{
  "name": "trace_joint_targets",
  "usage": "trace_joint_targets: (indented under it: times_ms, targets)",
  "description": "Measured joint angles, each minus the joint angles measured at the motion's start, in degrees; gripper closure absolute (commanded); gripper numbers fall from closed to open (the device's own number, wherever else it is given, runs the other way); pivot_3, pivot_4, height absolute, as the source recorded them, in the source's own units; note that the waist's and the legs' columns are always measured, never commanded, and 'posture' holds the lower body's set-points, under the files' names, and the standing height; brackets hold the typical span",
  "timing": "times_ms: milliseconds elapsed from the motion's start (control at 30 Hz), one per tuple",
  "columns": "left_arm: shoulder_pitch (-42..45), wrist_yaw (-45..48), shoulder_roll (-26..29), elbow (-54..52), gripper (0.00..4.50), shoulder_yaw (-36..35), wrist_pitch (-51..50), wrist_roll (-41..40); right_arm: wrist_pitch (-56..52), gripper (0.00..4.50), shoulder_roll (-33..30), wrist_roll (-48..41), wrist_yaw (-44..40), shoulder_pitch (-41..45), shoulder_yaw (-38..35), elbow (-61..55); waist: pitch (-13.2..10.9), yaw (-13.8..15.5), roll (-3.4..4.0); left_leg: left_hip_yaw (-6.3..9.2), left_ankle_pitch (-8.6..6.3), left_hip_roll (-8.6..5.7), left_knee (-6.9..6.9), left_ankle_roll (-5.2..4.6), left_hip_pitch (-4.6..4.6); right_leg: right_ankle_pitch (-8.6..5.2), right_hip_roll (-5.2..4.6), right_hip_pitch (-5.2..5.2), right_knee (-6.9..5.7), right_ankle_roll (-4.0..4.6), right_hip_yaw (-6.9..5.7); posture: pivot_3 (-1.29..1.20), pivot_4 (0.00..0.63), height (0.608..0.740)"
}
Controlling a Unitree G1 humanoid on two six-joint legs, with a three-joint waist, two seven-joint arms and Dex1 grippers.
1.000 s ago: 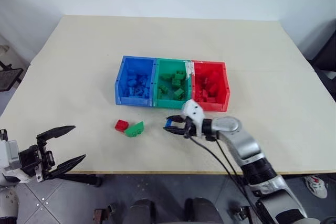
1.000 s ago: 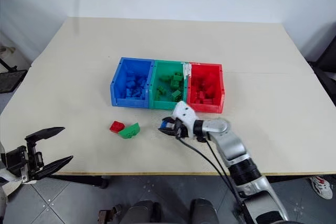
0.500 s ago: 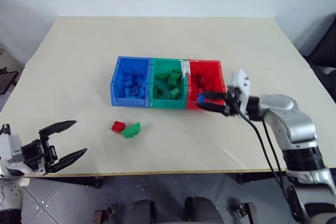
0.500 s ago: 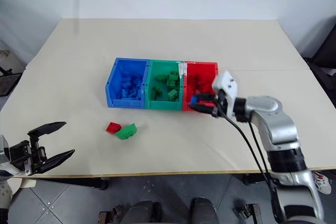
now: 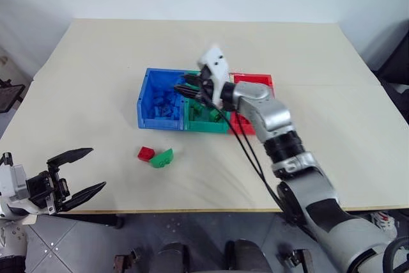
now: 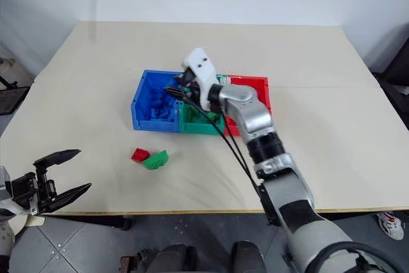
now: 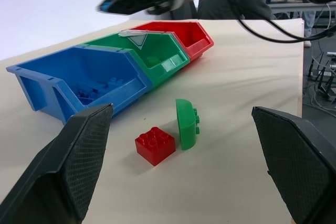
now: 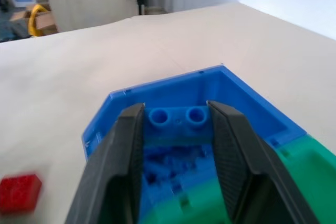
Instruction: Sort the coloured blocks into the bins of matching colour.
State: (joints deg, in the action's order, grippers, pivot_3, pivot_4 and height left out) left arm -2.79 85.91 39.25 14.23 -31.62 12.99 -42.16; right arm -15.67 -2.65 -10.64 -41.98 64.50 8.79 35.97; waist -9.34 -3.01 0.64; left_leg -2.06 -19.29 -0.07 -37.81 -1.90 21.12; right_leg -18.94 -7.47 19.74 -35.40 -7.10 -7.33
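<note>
My right gripper is shut on a blue block and hovers over the near right part of the blue bin, by its border with the green bin. The red bin stands to the right of the green one. All three bins hold several blocks of their own colour. A red block and a curved green block lie touching on the table in front of the blue bin. My left gripper stands open over the table's front left corner, with nothing between its fingers.
The bins sit side by side in the middle of a beige table. My right arm and its cables cross over the green and red bins. A white wall runs behind the table.
My right gripper has lifted the blue block from the table in front of the green bin, passed the red bin's front, and swung up and left over the blue bin. The left gripper stayed put.
</note>
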Motion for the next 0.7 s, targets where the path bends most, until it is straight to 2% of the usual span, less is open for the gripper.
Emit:
trace_joint_targets:
  times_ms: [100, 133, 200, 367, 467, 600, 700]
  targets:
    - [-0.5, 0.0, -0.4, -0.2, 0.0, 0.0, 0.1, 0.0, 3.6, 3.07, 3.6, 1.1, 0.6, 2.3, 0.0, 5.3, 0.0, -0.3, 0.03, 0.04, 0.0, -0.01, 0.02, 0.0, -0.01, 0.0, 0.02, 0.07, -0.14, 0.0, 0.03, 0.0, 0.15, 0.74]
    - [-0.7, -0.1, -0.5, -0.3, 0.0, 0.0, 0.2, 0.0, 4.7, 2.34, 4.6, 1.8, 1.2, 3.0, 0.1, 7.3, 0.0, -0.3, 0.05, 0.05, 0.0, -0.01, 0.02, 0.0, -0.01, 0.0, 0.02, 0.08, -0.15, 0.0, 0.04, 0.0, 0.15, 0.74]
    - [-1.1, -0.2, -0.6, -0.7, 0.0, 0.0, 0.2, 0.0, 6.0, 1.8, 5.6, 3.4, 2.9, 4.2, 0.2, 11.2, -0.1, -0.3, 0.06, 0.06, 0.0, -0.02, 0.02, 0.0, 0.0, 0.0, 0.03, 0.08, -0.17, 0.0, 0.08, 0.0, 0.15, 0.74]
    - [-1.3, -0.7, -0.7, -0.7, 0.0, 0.0, 0.3, 0.0, 9.9, 0.06, 5.8, 4.0, 2.6, 4.3, -0.5, 12.9, -0.1, -0.3, 0.08, 0.09, 0.0, -0.06, 0.02, 0.0, 0.0, 0.0, 0.02, 0.09, -0.16, 0.0, 0.27, 0.0, 0.15, 0.74]
    - [-1.2, -0.8, -0.7, -0.8, 0.0, 0.0, 0.3, 0.0, 10.8, 0.03, 4.9, 3.5, 0.5, 4.1, -1.5, 12.1, -0.1, -0.4, 0.08, 0.09, 0.0, -0.04, 0.03, 0.0, 0.0, 0.0, 0.02, 0.1, -0.16, 0.0, 0.34, 0.0, 0.15, 0.74]
    - [-0.8, -1.2, -0.7, -0.8, 0.0, 0.1, 0.4, 0.0, 11.1, 0.03, 0.7, 1.3, -6.5, 0.1, -2.0, 5.2, -0.1, -0.2, 0.04, 0.15, -0.01, -0.06, 0.02, -0.01, 0.0, 0.0, -0.02, 0.04, -0.13, 0.0, 0.47, 0.0, 0.15, 0.74]
    - [0.4, -1.9, -1.1, -0.8, 0.0, 0.2, 1.0, 0.4, 10.4, 0.03, -8.7, -2.3, -18.2, -8.5, -2.0, -5.3, 0.0, 0.8, -0.01, 0.46, -0.07, -0.15, -0.09, -0.11, 0.01, 0.03, -0.04, -0.16, -0.05, -0.03, 0.57, 0.0, 0.15, 0.74]
